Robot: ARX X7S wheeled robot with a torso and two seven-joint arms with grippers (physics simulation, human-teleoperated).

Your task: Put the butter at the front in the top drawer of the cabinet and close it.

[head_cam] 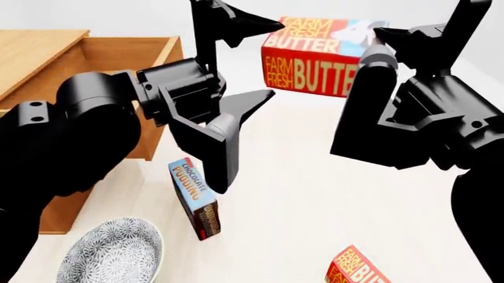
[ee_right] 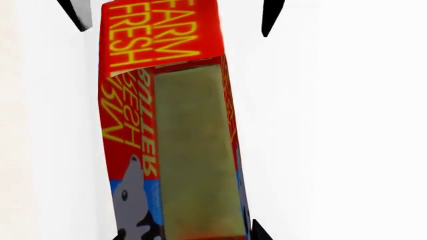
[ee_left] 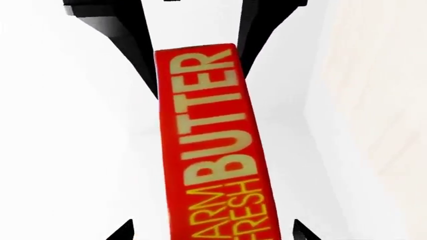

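A red-and-orange butter (head_cam: 319,56) carton hangs in the air above the white table, to the right of the drawer. My right gripper (head_cam: 374,44) is open around its right end; in the right wrist view both tips of the right gripper (ee_right: 188,234) stand clear of the butter (ee_right: 180,150). My left gripper (head_cam: 275,59) is open around the carton's left end. In the left wrist view the left gripper (ee_left: 212,232) has gaps on both sides of the butter (ee_left: 207,140). The top drawer (head_cam: 130,46) of the cabinet (head_cam: 32,50) stands pulled out at the far left.
A blue chocolate pudding box (head_cam: 195,197) stands on the table below my left gripper. A patterned bowl (head_cam: 114,250) sits at the near left beside the cabinet. A second butter carton (head_cam: 356,268) lies at the near edge of the table.
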